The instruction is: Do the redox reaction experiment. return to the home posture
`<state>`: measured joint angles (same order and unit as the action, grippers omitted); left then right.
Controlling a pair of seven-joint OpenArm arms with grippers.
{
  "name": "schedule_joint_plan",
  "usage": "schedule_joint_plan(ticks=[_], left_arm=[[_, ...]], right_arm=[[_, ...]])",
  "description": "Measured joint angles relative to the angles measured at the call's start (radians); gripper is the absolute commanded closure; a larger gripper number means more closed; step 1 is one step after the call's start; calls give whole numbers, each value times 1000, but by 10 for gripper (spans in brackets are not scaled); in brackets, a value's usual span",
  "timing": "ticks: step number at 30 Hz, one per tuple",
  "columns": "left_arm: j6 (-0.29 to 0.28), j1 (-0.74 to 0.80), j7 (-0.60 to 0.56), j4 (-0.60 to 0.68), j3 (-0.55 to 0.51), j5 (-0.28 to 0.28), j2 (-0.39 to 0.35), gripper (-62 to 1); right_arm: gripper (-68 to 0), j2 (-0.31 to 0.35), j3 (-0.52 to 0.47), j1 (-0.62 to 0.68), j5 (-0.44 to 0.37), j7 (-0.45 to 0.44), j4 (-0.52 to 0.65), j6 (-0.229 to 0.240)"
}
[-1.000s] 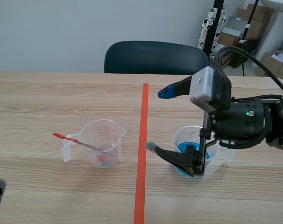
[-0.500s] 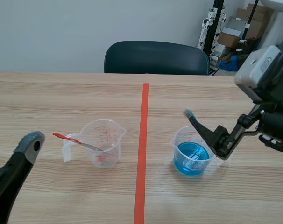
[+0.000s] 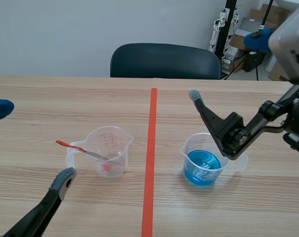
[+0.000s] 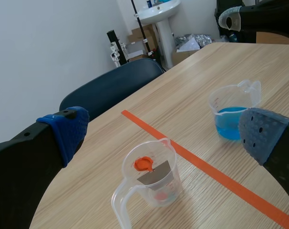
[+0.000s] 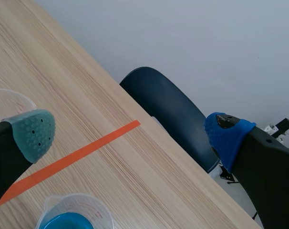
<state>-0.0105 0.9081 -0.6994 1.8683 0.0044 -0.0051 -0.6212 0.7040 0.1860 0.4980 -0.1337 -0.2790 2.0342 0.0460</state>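
A clear beaker with a red-handled spoon in it stands left of the orange tape line. To the right of the line stands a second beaker holding blue liquid. My left gripper hangs open and empty at the near left, beside the clear beaker. In the left wrist view, the clear beaker and the blue-liquid beaker lie ahead of the open left gripper. My right gripper is raised, open and empty, over the blue-liquid beaker. Nothing sits between the right gripper's fingers.
A dark chair stands behind the table's far edge. Boxes and stands crowd the back right of the room. The orange tape line runs down the table's middle. In the left wrist view, one finger of the right gripper shows ahead.
The right gripper has lifted away from the blue-liquid beaker and drawn back up to the right. The left arm has risen into view from the bottom left corner.
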Motion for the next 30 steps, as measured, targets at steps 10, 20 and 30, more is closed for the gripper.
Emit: schedule_joint_plan(ticks=[10, 20, 30], left_arm=[[18, 0, 37, -1, 0, 0, -52, -623], [18, 0, 37, -1, -1, -5, -132, -623], [29, -21, 78, -2, -1, -16, -146, -623]], right_arm=[[-679, 0, -158, 192, -80, -2, 77, -1], [-679, 0, -286, 369, -80, -13, 87, 0], [-679, 0, -355, 434, -79, -7, 87, 14]])
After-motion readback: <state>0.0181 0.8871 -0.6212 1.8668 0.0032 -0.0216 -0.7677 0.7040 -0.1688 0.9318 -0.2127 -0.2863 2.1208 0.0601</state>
